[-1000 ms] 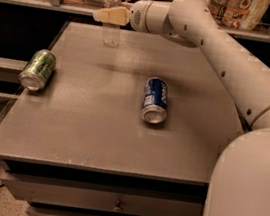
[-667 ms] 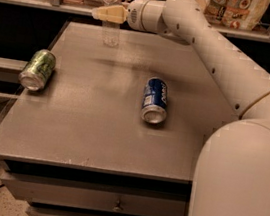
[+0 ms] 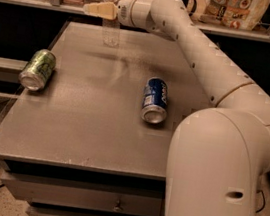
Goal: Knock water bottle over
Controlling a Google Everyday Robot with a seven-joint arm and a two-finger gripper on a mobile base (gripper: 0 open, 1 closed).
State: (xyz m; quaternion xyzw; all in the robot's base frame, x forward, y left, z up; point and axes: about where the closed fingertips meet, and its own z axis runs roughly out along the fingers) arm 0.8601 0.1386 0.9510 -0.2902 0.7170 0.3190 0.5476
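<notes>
The water bottle [image 3: 110,31] is a small clear plastic bottle standing upright near the far edge of the grey table [image 3: 81,127]. My gripper [image 3: 91,8] has cream fingers pointing left and wide open with nothing in them. It crosses in front of the bottle's upper half, so the label band is hidden, and the fingertips reach just past the bottle's left side. The bottle's cap end shows above the gripper.
A green soda can [image 3: 37,68] lies on its side at the table's left. A blue soda can [image 3: 155,100] lies on its side near the middle. A shelf with packages [image 3: 236,6] runs behind the table. My arm spans the right side.
The gripper has shifted a little to the left and slightly up across the bottle. The bottle still stands upright, and the cans have not moved.
</notes>
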